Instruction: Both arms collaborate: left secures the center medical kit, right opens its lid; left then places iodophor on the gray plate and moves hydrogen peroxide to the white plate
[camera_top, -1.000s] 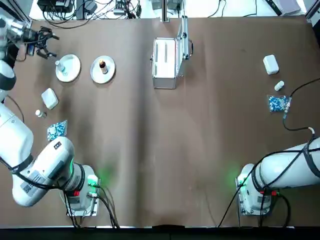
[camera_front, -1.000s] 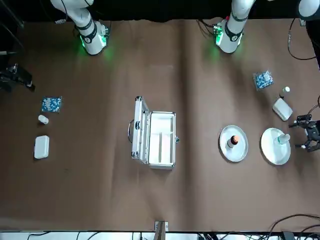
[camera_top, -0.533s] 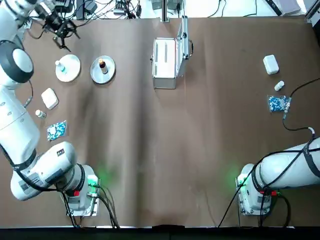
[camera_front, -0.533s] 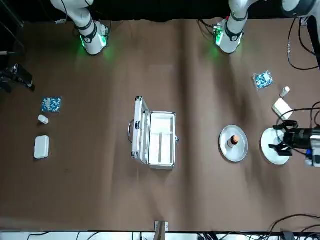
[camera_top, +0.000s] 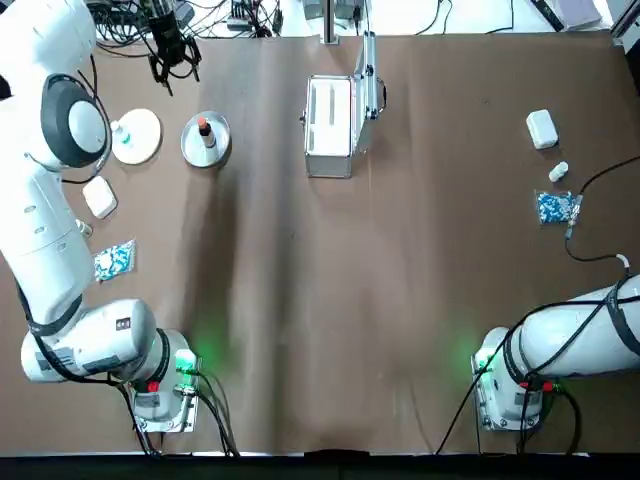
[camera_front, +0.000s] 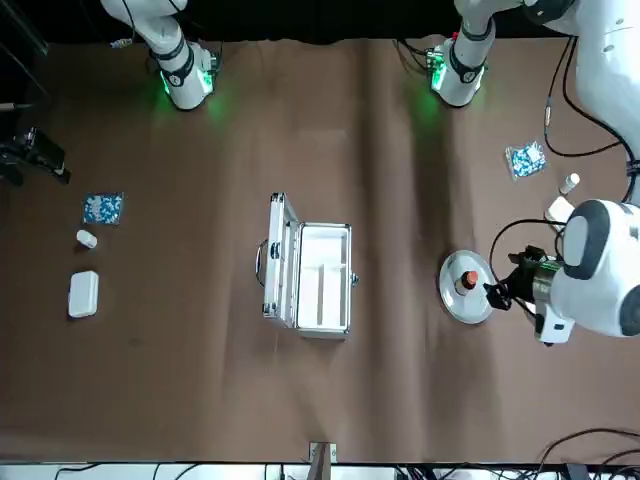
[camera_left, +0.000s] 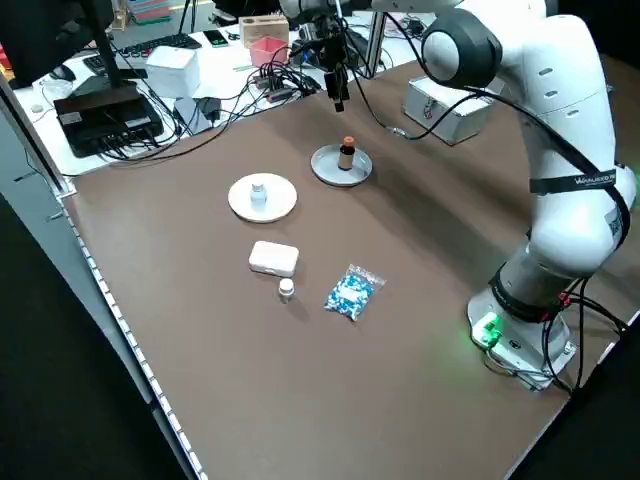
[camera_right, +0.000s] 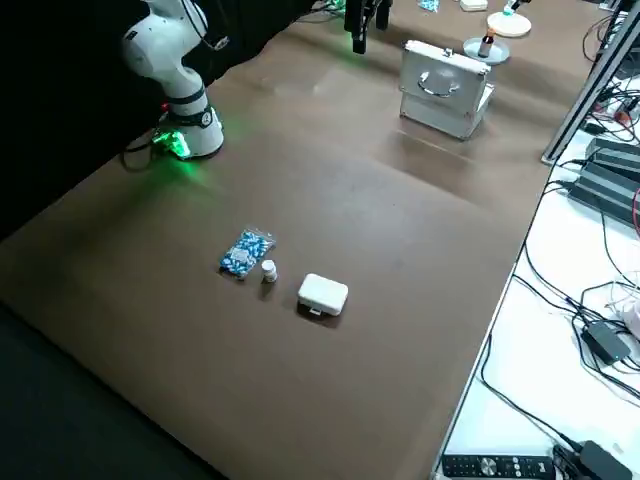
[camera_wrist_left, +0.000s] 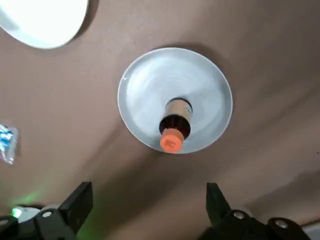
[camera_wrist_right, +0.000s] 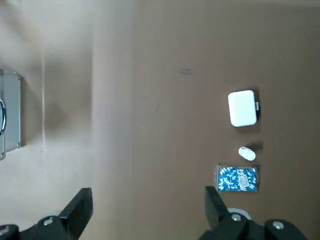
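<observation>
The silver medical kit (camera_top: 330, 125) stands open at the far middle of the table, its lid (camera_top: 368, 85) upright. The brown iodophor (camera_top: 203, 128) bottle stands on the gray plate (camera_top: 218, 150). The whitish hydrogen peroxide (camera_top: 122, 131) stands on the white plate (camera_top: 145, 128) to its left. My left gripper (camera_top: 172, 55) hangs open and empty above the table's far edge, beyond the two plates. In the left wrist view, the left gripper (camera_wrist_left: 145, 205) looks down on the iodophor (camera_wrist_left: 173, 125). My right gripper (camera_wrist_right: 145, 210) is open, empty and raised off the table's right side.
A white box (camera_top: 98, 196), a small bottle (camera_top: 78, 228) and a blue packet (camera_top: 113, 260) lie at the left. A matching white box (camera_top: 541, 128), bottle (camera_top: 558, 172) and packet (camera_top: 555, 207) lie at the right. Cables run along the far edge.
My left gripper has swung from the table's far left corner toward the middle, passing behind the white plate. The bottles, plates and kit have not moved.
</observation>
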